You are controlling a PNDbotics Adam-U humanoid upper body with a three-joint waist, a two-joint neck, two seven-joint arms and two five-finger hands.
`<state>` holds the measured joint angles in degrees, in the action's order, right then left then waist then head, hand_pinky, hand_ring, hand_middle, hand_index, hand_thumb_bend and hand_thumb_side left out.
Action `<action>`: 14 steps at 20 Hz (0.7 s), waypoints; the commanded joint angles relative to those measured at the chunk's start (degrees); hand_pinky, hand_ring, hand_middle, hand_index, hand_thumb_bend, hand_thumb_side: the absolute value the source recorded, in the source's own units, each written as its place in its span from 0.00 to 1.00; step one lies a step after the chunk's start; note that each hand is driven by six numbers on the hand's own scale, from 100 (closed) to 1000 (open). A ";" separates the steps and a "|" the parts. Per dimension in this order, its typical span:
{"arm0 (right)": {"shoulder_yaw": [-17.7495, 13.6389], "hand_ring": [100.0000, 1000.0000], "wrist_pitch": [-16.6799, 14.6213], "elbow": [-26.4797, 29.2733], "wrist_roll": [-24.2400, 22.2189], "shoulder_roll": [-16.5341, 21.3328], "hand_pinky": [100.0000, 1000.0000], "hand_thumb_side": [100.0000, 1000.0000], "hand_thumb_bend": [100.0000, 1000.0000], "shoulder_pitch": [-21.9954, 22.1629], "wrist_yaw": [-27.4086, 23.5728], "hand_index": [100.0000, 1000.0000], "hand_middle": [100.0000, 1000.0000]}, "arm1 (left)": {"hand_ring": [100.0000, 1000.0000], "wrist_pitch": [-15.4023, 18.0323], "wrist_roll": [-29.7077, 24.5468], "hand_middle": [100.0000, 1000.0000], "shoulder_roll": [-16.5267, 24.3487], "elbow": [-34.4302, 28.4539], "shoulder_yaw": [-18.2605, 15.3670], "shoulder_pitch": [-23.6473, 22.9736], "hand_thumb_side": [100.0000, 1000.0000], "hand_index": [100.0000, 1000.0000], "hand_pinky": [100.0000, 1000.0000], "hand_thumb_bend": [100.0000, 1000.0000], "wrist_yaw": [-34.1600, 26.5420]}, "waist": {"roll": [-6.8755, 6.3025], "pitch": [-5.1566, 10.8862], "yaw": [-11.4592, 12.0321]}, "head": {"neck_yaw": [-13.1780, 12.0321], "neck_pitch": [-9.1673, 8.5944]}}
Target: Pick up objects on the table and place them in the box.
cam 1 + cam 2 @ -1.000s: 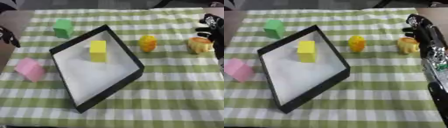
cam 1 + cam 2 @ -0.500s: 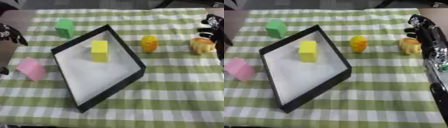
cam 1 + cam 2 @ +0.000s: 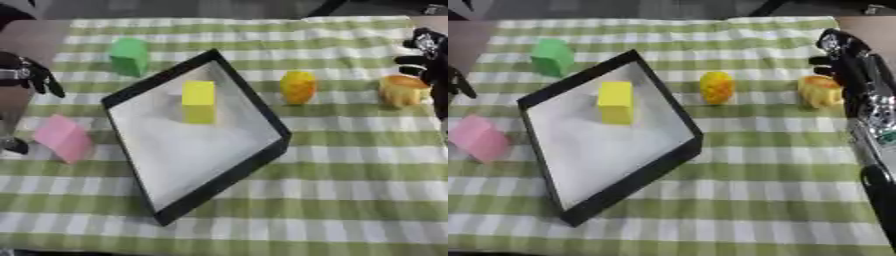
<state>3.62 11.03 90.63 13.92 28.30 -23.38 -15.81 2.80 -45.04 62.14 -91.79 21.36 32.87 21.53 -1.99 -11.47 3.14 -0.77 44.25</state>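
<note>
The box [image 3: 262,162] is a black-rimmed tray with a white floor, lying askew mid-table. A yellow block [image 3: 199,100] stands inside it near the far corner. A green block [image 3: 129,56] lies beyond the box's left side, and a pink block [image 3: 63,137] sits left of the box. To the box's right are a yellow-orange rounded object [image 3: 298,86] and an orange object [image 3: 821,91]. My left hand [image 3: 24,74] hovers open at the left edge, above and beyond the pink block. My right hand [image 3: 843,50] is open just right of the orange object, holding nothing.
A green-and-white checked cloth [image 3: 350,165] covers the table. Bare brown tabletop [image 3: 35,35] shows at the far left. My right forearm [image 3: 872,125] runs along the right edge.
My left hand has come a little further in from the left edge, towards the pink block. The right hand and the objects have stayed where they were.
</note>
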 commanded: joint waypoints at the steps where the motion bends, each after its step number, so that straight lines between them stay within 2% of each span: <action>1: -0.20 0.68 0.01 0.57 -0.12 1.28 0.75 0.63 0.00 -0.81 0.02 0.85 0.74 | 0.78 0.21 -0.40 0.76 1.22 0.20 -0.42 1.02 0.00 0.82 0.79 0.65 0.26 | 0.10 1.43 -0.03 | -0.03 -0.13; 14: -0.23 0.68 -0.02 0.42 -0.24 1.01 0.75 0.64 0.00 -0.44 -0.08 0.85 0.74 | 0.80 4.25 -1.18 0.79 -3.58 6.93 2.98 5.39 0.00 0.83 0.80 0.64 8.98 | 0.14 1.10 -0.32 | -0.98 -0.13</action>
<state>3.63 11.14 90.61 13.81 28.29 -23.18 -15.81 6.60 -46.30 57.61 -85.42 24.67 37.15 29.64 -1.99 -11.47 2.83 -1.51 44.25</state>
